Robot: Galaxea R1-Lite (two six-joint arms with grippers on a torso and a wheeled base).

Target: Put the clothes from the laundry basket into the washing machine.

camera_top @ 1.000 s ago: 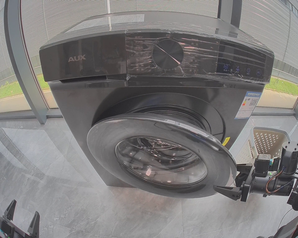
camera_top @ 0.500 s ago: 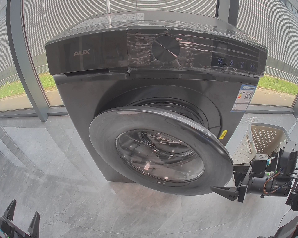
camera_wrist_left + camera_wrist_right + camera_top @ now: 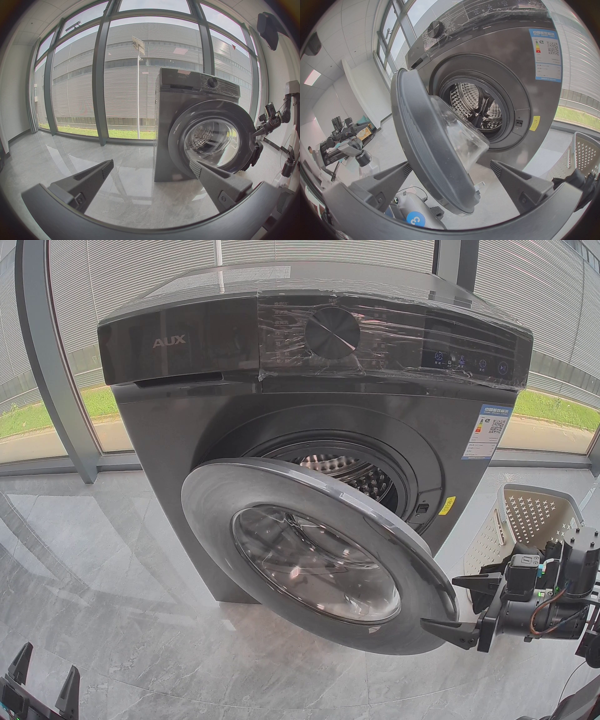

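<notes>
Basket (image 3: pixel 541 494) holds dark clothes (image 3: pixel 578 180); left claw (image 3: pixel 49 659) and right claw (image 3: pixel 439 602) both spread wide.

A: Basket (image 3: pixel 540 505): lower half behind right arm. Contents mostly unseen; dark cloth (image 3: pixel 581 181) cut by the edge.
B: Drum (image 3: pixel 350 468): door (image 3: pixel 300 540) covers most. Left gripper (image 3: pixel 50 660) cropped at frame bottom.

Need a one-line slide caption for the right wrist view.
Open right gripper at the rim of the part-open door of the washing machine, drum exposed behind it, laundry basket alongside.
</notes>
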